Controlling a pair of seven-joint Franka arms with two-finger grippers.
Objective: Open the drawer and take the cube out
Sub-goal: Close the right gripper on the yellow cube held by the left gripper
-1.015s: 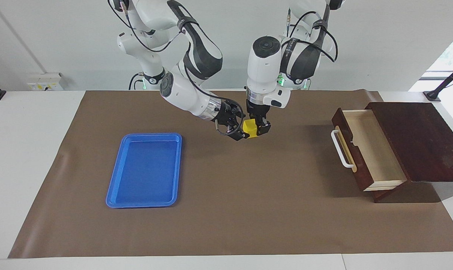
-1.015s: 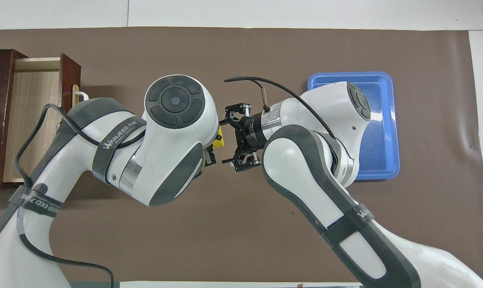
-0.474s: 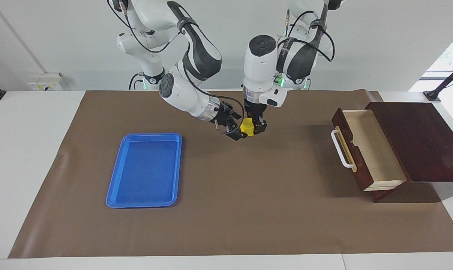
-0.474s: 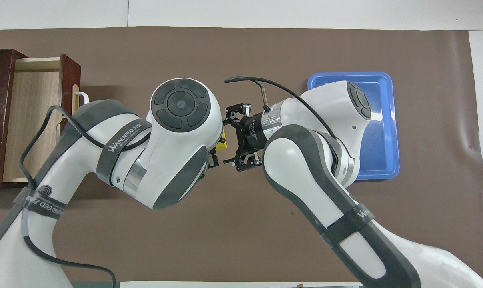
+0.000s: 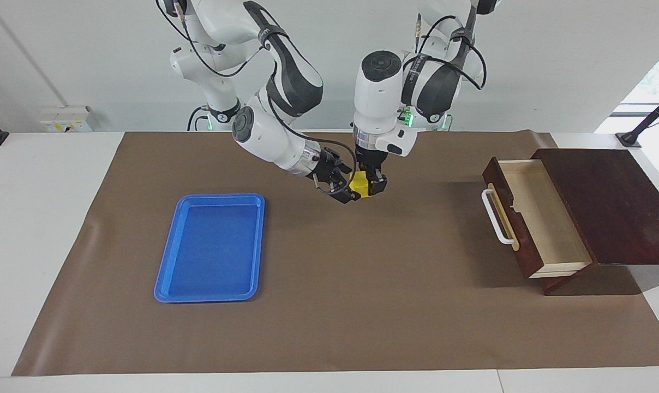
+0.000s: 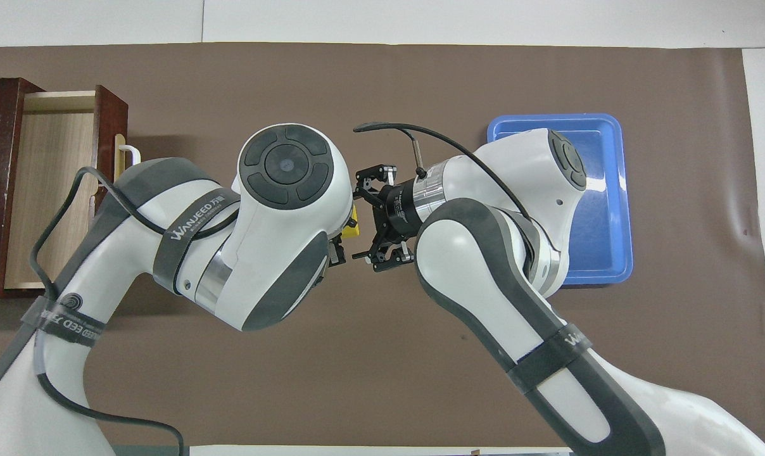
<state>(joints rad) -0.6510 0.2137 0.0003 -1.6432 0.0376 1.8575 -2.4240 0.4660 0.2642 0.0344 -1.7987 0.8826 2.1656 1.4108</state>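
Observation:
The yellow cube (image 5: 361, 188) hangs in the air over the brown mat's middle, with my left gripper (image 5: 367, 186) pointing down and shut on it. My right gripper (image 5: 347, 189) comes in sideways from the blue tray's end. It is open, with its fingers spread on either side of the cube. In the overhead view only a yellow corner of the cube (image 6: 352, 228) shows, between the left wrist and the right gripper (image 6: 360, 223). The drawer (image 5: 542, 218) stands pulled out of its dark wooden box (image 5: 613, 202) at the left arm's end, and its pale inside is bare.
A flat blue tray (image 5: 212, 245) lies on the brown mat (image 5: 362, 305) toward the right arm's end. The drawer's white bar handle (image 5: 496, 217) juts toward the mat's middle. In the overhead view the right arm covers part of the tray (image 6: 610, 190).
My left gripper has held the cube almost still in the air. The right gripper has stayed beside the cube, its fingers drawing in a little.

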